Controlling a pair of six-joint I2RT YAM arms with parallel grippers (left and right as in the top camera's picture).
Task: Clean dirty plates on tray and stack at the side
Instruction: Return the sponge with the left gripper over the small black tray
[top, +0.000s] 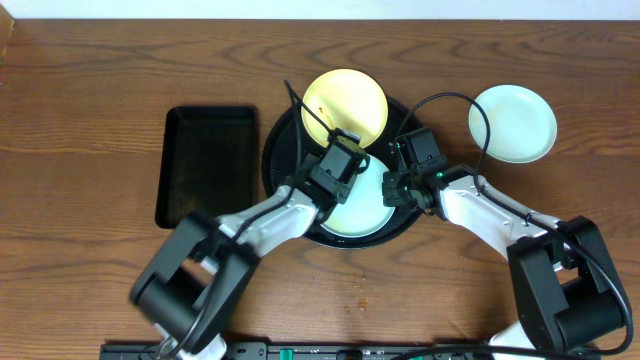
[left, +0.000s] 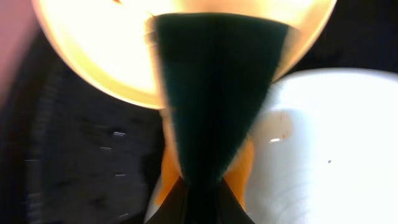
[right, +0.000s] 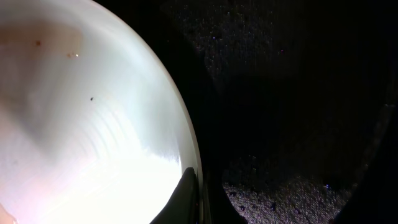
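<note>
two plates sit on the round black tray (top: 278, 150). the pale yellow plate (top: 345, 100) is just ahead of the left gripper (top: 345, 148). a mint-green plate (top: 355, 215) lies beneath and between both grippers, its rim touching or just beside the right gripper (top: 393, 188) fingertip (right: 186, 190). a second mint-green plate (top: 512, 123) rests on the table, off to the right gripper's outer side. the left gripper is nearly shut, and the right gripper is shut. the step looks like cleaning the near mint-green plate: steady its rim, work flat over the brown specks (right: 37, 42), and avoid nudging the yellow one.
</note>
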